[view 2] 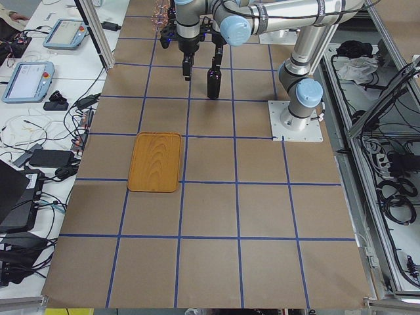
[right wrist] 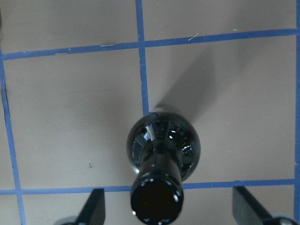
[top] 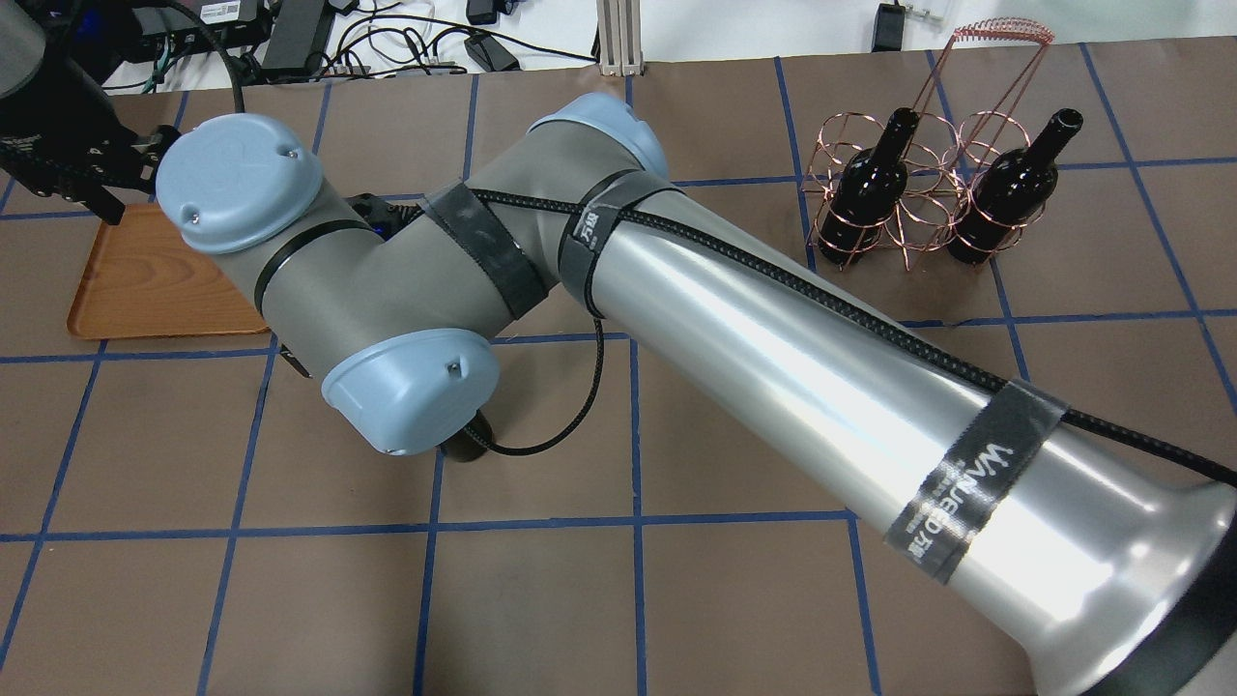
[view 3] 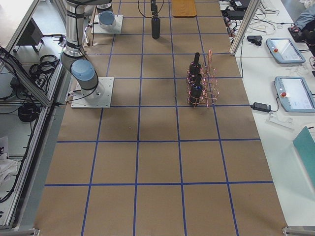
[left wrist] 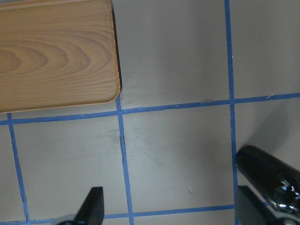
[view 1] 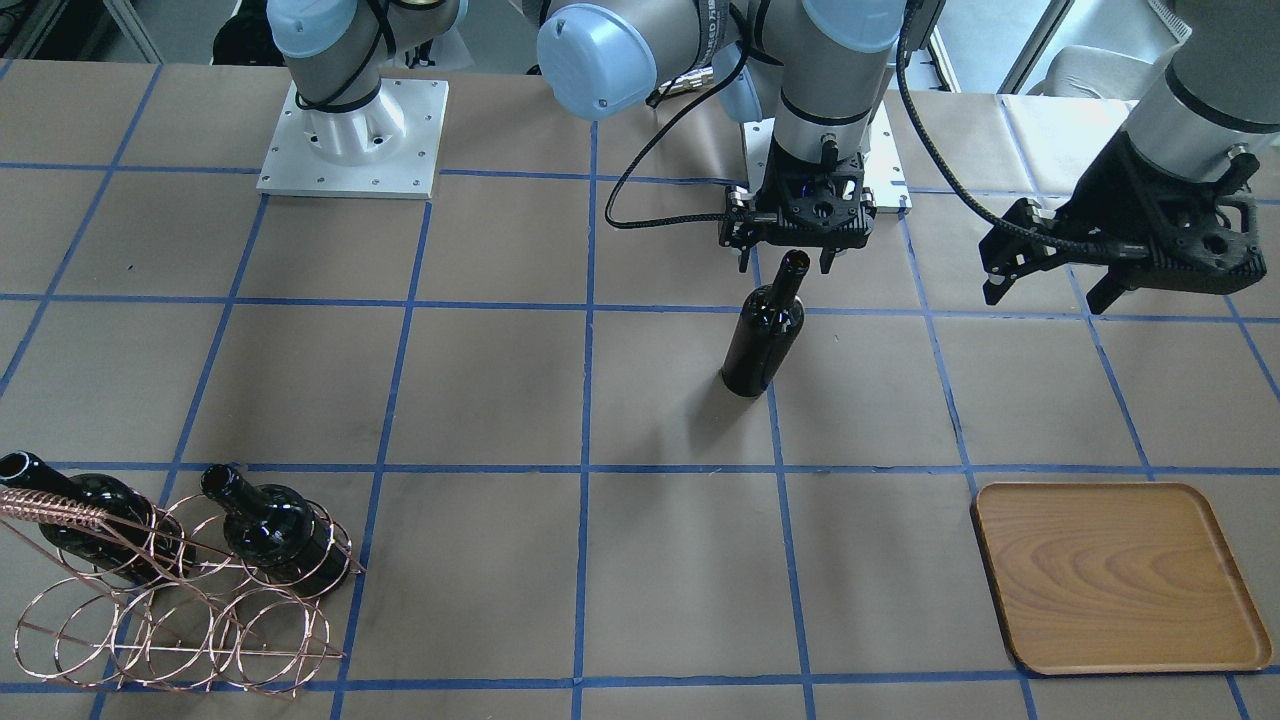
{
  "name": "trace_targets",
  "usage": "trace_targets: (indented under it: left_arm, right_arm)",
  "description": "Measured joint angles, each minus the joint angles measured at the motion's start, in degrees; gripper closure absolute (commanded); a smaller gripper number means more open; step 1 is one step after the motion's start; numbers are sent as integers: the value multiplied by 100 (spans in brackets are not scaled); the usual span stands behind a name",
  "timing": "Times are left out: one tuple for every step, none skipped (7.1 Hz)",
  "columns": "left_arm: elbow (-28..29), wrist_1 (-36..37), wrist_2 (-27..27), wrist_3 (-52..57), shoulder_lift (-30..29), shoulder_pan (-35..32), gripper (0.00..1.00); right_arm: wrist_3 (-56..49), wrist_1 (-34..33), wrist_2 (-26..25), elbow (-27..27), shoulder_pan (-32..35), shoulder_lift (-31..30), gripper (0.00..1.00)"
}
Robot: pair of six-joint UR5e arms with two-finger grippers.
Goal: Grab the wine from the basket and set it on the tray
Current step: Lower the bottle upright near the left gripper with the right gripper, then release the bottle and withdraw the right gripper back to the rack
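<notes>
One black wine bottle (view 1: 765,335) stands upright on the table's middle. My right gripper (view 1: 787,262) hangs open just above its mouth, a finger on either side; the right wrist view looks straight down on the bottle (right wrist: 161,150) between the open fingers (right wrist: 93,208). Two more bottles (view 1: 275,530) (view 1: 90,515) lie in the copper wire basket (view 1: 170,610). The wooden tray (view 1: 1120,580) lies bare. My left gripper (view 1: 1050,297) is open and empty in the air between the standing bottle and the tray; its wrist view shows the tray's corner (left wrist: 51,51).
The table is brown paper with a blue tape grid. The arm bases (view 1: 350,140) stand at the robot's edge. My right arm (top: 725,319) hides the middle of the overhead view. Tablets and cables (view 2: 33,75) lie on a side bench.
</notes>
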Motion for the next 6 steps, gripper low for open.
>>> trace_targets:
  left_arm:
    - [-1, 0, -15, 0, -9, 1, 0]
    - [-4, -3, -8, 0, -5, 2, 0]
    - [-6, -3, -5, 0, 5, 3, 0]
    - [-5, 0, -19, -11, 23, -9, 0]
    - [-5, -2, -39, -39, 49, -51, 0]
    - [-20, -14, -54, -113, 77, -165, 0]
  right_arm:
    - [-9, 30, -6, 6, -15, -145, 0]
    - [-31, 175, -16, 27, -70, -340, 0]
    - [-95, 527, -27, 53, -222, -580, 0]
    - [-259, 911, -26, 84, -496, -859, 0]
    - [-615, 1230, -21, 127, -890, -1173, 0]
    - [-1109, 1517, -15, 172, -1339, -1471, 0]
